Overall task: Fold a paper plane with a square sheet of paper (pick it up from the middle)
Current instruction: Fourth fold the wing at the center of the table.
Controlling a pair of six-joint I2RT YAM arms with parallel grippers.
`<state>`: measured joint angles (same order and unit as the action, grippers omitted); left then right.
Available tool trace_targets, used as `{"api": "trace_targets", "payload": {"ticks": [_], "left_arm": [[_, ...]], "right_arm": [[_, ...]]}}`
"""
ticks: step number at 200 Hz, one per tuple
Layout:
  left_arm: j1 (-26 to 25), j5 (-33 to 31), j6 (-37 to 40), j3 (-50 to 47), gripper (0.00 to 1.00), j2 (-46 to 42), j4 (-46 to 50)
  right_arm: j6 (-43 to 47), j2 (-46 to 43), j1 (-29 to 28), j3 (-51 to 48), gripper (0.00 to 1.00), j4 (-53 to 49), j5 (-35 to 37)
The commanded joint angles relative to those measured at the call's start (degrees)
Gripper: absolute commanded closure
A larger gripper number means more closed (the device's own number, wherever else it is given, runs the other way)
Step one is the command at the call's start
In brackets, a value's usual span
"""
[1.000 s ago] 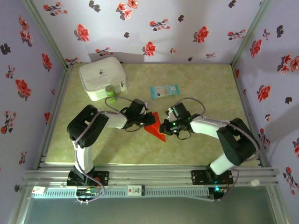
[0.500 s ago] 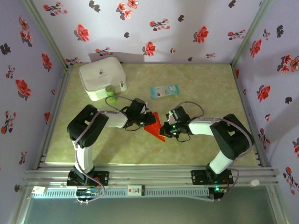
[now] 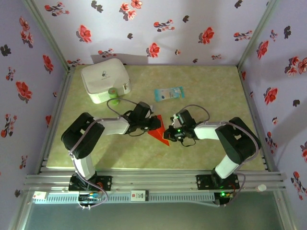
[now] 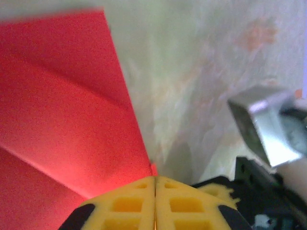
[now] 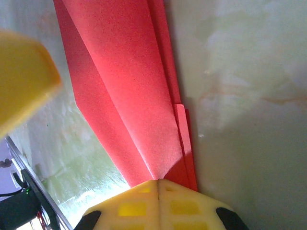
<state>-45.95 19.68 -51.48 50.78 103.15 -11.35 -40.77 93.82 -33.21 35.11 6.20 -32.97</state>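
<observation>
Matt red paper sheet on a smooth marbled tabletop.
Paper is thin, with a fine-grained matt face and sharp creases, no gloss. Tabletop is pale green, stone-patterned, with a faint sheen. Yellow finger pads look rubbery or foam-like, moulded with square pockets, matt. Silver block is bare metal, dull-shiny. Front rail is ribbed aluminium-look metal. Arm shells are black and white plastic, semi-gloss. White case is smooth and soft-looking; material unclear. Blue packet looks like glossy film. Walls carry a matt floral print.
</observation>
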Motion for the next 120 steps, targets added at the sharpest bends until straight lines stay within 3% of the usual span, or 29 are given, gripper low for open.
{"api": "trace_targets", "payload": {"ticks": [1,87,120], "left_arm": [[-1.19,0.17,-2.61,-1.1,1.0,1.37,-1.89],[-2.39,0.44,-5.13,-3.82,1.0,4.62,-6.01],[-1.48,-3.01,-5.55,-3.55,1.0,5.81,-3.31]], "right_arm": [[-0.09,1.45,-0.1,-2.37,1.0,-5.18,4.09],[0.03,1.44,-0.01,-3.21,1.0,-4.66,4.14],[0.5,1.91,-0.01,-3.38,1.0,-5.11,4.31]]}}
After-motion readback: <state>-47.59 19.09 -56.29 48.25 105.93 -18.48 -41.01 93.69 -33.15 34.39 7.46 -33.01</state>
